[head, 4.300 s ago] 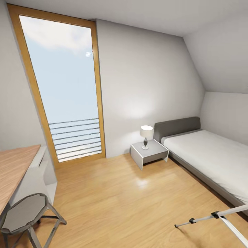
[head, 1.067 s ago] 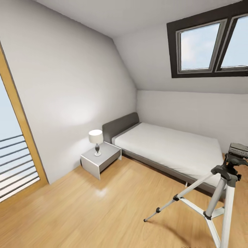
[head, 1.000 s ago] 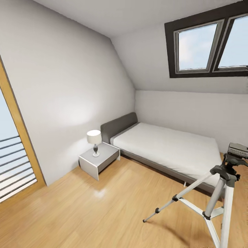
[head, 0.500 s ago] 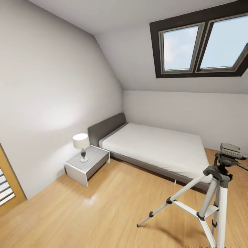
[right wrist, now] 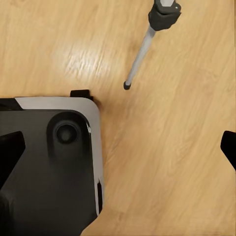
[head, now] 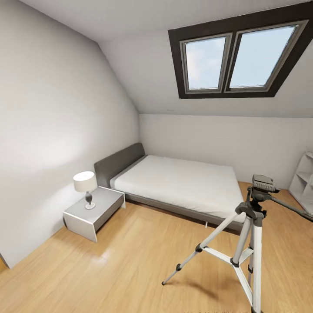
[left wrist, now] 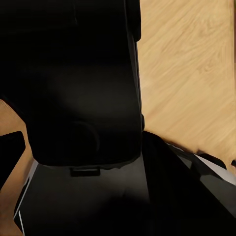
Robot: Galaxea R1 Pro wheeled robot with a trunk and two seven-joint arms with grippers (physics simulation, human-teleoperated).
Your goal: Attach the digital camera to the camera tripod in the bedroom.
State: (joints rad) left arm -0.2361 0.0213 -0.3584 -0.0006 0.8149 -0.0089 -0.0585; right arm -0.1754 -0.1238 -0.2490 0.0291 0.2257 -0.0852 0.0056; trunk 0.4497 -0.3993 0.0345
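Observation:
The camera tripod (head: 251, 229) stands on the light wood floor of the bedroom, at the right of the head view, in front of the bed's foot end. Its silver legs are spread, and its black head (head: 262, 183) is bare, with the pan handle pointing right. One tripod leg (right wrist: 142, 51) with its black foot crosses the right wrist view, beyond my right gripper (right wrist: 118, 147), which hangs open over the floor, holding nothing. My left gripper (left wrist: 118, 152) looks open; dark robot bodywork fills most of that view. The digital camera is out of view.
A grey-framed white bed (head: 178, 182) lies along the back wall under a dark-framed skylight (head: 234, 56). A low nightstand (head: 93, 211) with a lamp (head: 85, 182) stands at its head. A white cube shelf (head: 304, 178) shows at the far right. My base (right wrist: 49, 167) is near the tripod foot.
The head view has swung to the right: the glazed door has left the picture, the bed and tripod have shifted left, and the white shelf has come in at the right edge.

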